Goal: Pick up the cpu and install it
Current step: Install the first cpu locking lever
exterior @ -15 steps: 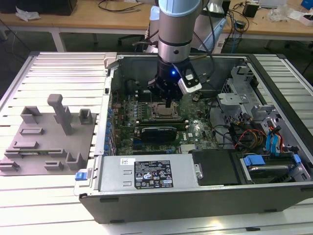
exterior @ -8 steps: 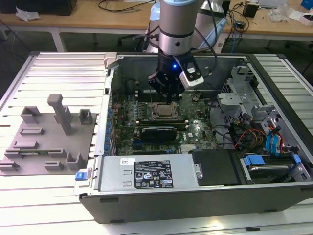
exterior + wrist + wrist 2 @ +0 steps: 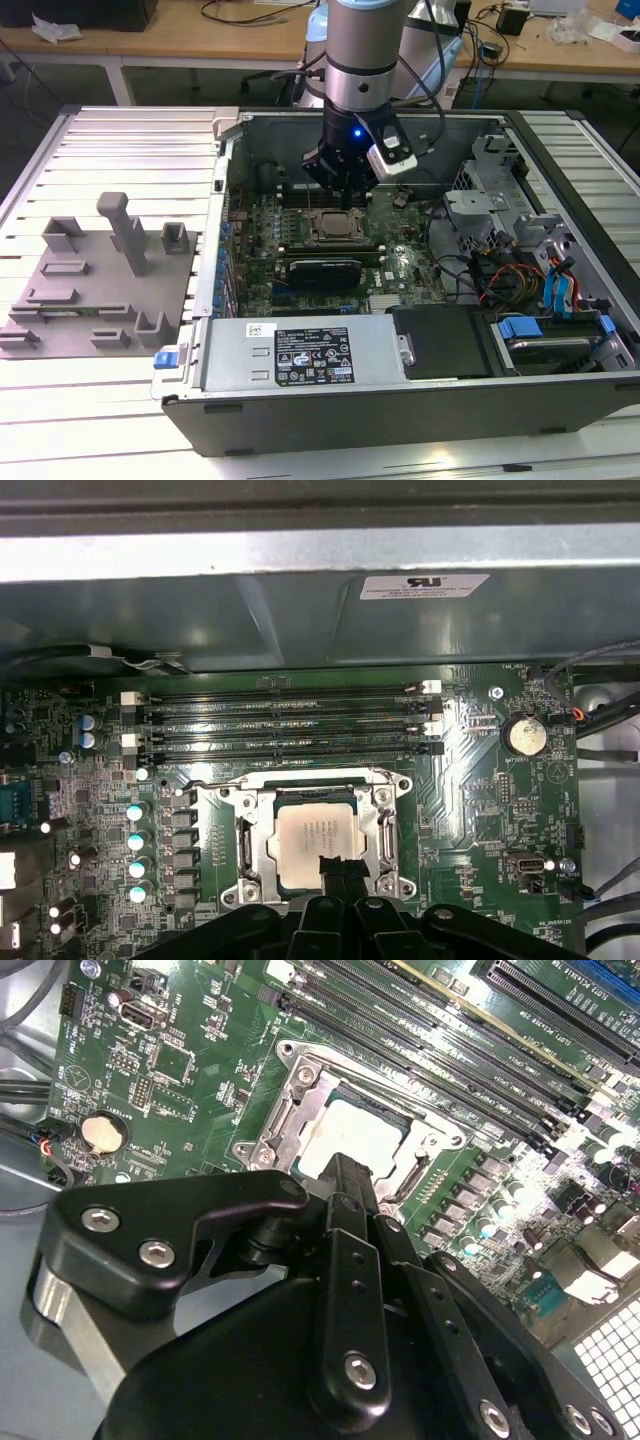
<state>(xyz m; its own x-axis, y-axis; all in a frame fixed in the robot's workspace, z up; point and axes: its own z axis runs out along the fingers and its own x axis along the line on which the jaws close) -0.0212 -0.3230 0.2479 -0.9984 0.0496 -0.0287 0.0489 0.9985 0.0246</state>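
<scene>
Your gripper (image 3: 345, 1167) hangs with its fingers drawn together, gripping nothing, the tip just over one edge of the cpu (image 3: 318, 832). You will find the cpu lying flat inside the motherboard socket (image 3: 260, 815), within the open computer case (image 3: 400, 415).

The arm (image 3: 360, 45) is a silver-grey cylinder with a black ring, a small blue light (image 3: 357, 131) and black cables (image 3: 428, 60). Its matt black hand (image 3: 345, 1175) has jointed links fastened by silver screws (image 3: 157, 1252).
</scene>
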